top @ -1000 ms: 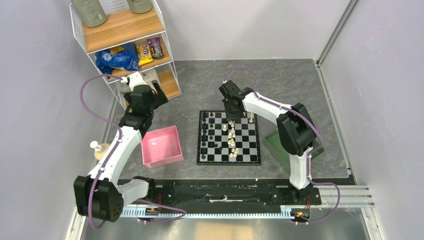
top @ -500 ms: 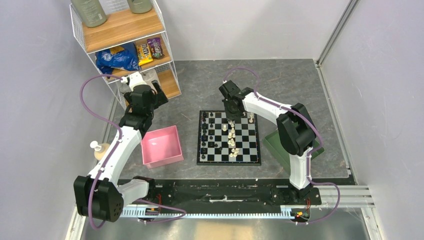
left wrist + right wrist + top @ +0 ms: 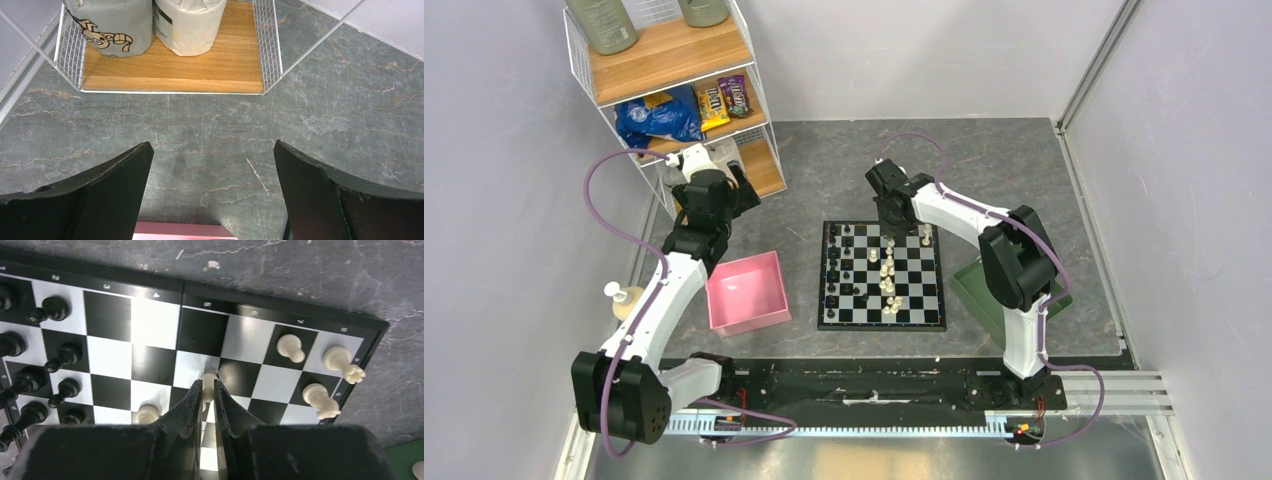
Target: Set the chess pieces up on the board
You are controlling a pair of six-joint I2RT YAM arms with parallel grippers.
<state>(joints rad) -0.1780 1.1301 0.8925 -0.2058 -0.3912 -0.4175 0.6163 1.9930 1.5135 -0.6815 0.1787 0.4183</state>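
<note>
The chequered board (image 3: 834, 322) lies mid-table, with black chess pieces (image 3: 834, 262) along its left side and cream-white ones (image 3: 889, 285) down its middle. My right gripper (image 3: 891, 228) hangs over the board's far edge and is shut on a cream-white pawn (image 3: 208, 388), held between the fingertips (image 3: 192, 396) above the squares. Three more white pieces (image 3: 290, 347) stand near the board's far right corner (image 3: 370, 325). Black pieces (image 3: 50, 308) line the left in the right wrist view. My left gripper (image 3: 211, 187) is open and empty over bare table, near the shelf.
A pink square tray (image 3: 746, 292) sits left of the board; its edge shows in the left wrist view (image 3: 182, 231). A green tray (image 3: 976, 285) lies right of the board, under the right arm. A wire-and-wood shelf (image 3: 664, 70) with snacks stands at the far left; its bottom shelf (image 3: 170, 65) holds bags.
My right gripper has shifted slightly right and toward the board's far edge with the pawn. The left arm has not moved.
</note>
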